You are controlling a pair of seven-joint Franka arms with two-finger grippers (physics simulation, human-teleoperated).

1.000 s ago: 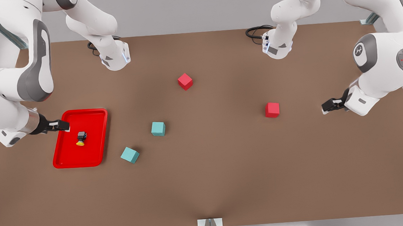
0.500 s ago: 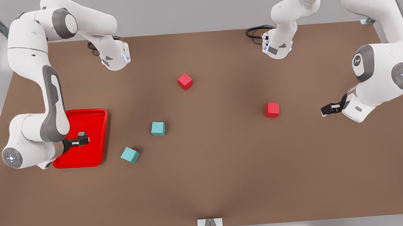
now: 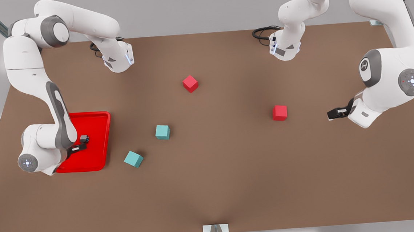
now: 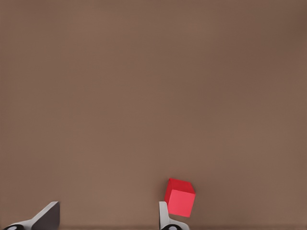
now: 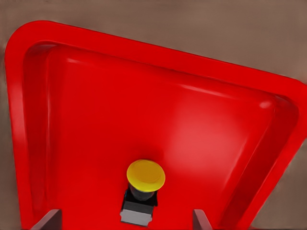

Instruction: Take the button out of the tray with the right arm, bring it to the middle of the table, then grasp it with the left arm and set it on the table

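my right pincer [image 3: 82, 146] is down over the tray [image 3: 100, 159] at the front view's left. fingers [image 5: 48, 221] spread wide, one on each side of the button [image 5: 142, 191] with a gap on both sides, not touching it. the button lies inside the tray, on its floor, on its side: yellow cap one way, dark body the other. in the front view its dark body [image 3: 84, 139] shows just beside my fingertips, cap hidden by the pincer. the tray sits flat on the desk [image 3: 233, 172].

my left pincer [image 3: 330, 114] hangs over the desk at the front view's right, that arm waiting. its fingers [image 4: 45, 216] are wide apart with nothing between them. a red cube [image 3: 279, 112] sits near it, toward desk centre; in the left wrist view that cube [image 4: 180, 197] shows just beyond one fingertip, resting on the desk.

other stuff on the desk: a second red cube [image 3: 190, 83] further back near the middle, and two teal cubes, one [image 3: 162, 132] near the tray's side, the other [image 3: 133, 159] closer to the tray's front corner. all sit apart from each other and from the tray.
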